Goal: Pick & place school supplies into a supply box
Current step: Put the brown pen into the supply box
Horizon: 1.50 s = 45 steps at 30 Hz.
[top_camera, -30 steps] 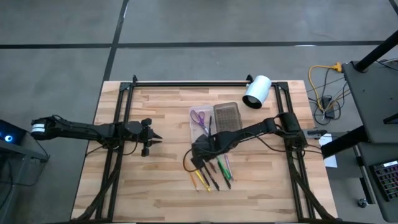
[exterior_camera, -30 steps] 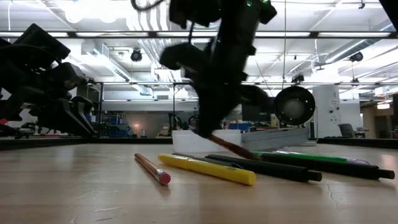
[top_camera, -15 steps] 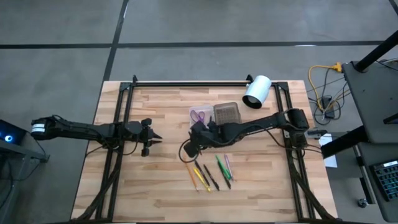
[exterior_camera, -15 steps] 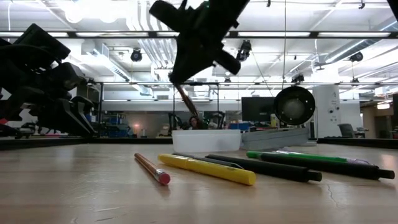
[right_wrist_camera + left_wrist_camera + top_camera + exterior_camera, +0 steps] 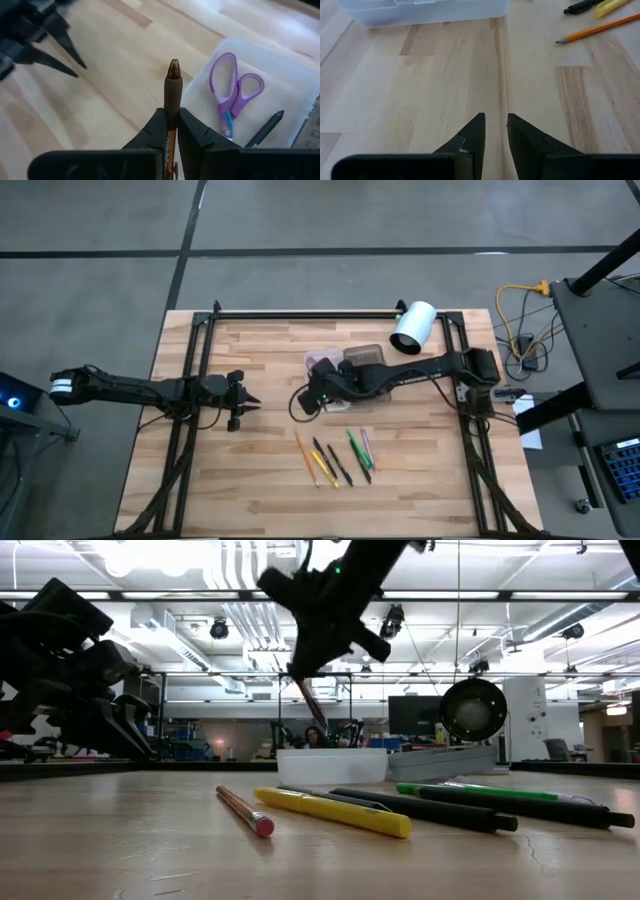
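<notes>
- The supply box [image 5: 345,370] sits around the middle of the wooden surface [image 5: 260,470], toward the far side. Its clear tray [image 5: 280,95] already has the purple-handled scissors [image 5: 232,90] and a dark pen [image 5: 265,129] lying in it.
- The right claw [image 5: 171,131] is up in the air over the left edge of the box, clamped tight on a brown-tipped pen [image 5: 172,87]. In the low view that pen [image 5: 305,698] hangs at a slant well above the tray.
- Nearer than the box, the rest of the supplies lie loose on the surface: an orange pencil [image 5: 303,448], a yellow pen [image 5: 322,468], a couple of dark pens [image 5: 338,462], a green pen [image 5: 355,448] and a pinkish one [image 5: 367,448] on the right end of the row.
- The left claw [image 5: 247,401] waits well off to the left of the box, just above the surface, its fingers [image 5: 472,137] a little apart with nothing between them.
- A white cylinder [image 5: 412,327] lies at the far right of the surface, just past the box.
</notes>
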Available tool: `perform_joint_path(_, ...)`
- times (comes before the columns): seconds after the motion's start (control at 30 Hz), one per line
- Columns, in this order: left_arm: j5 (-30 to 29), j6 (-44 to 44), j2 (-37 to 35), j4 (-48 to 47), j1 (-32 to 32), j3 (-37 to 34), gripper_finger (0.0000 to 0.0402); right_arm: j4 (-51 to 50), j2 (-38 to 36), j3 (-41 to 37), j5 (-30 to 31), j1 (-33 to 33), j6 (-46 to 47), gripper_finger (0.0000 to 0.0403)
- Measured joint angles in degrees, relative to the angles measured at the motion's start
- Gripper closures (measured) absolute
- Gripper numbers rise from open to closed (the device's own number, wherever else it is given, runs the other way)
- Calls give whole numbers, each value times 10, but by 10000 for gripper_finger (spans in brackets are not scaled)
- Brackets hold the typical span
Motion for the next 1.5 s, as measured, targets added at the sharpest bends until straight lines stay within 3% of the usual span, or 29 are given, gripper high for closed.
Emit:
perform_joint_path(0.53,0,0,0,0,0,0,335,0,-1,-47,-33,-84,-41,388)
perform_joint_path(1.0,0,0,0,0,0,0,335,-49,-1,-63,-35,-103,24,387)
perform_joint_path(1.27,0,0,0,0,0,0,335,-118,-1,-63,-35,-103,54,353)
perform_joint_path(1.5,0,0,0,0,0,0,335,-120,-1,-63,-34,-102,50,326)
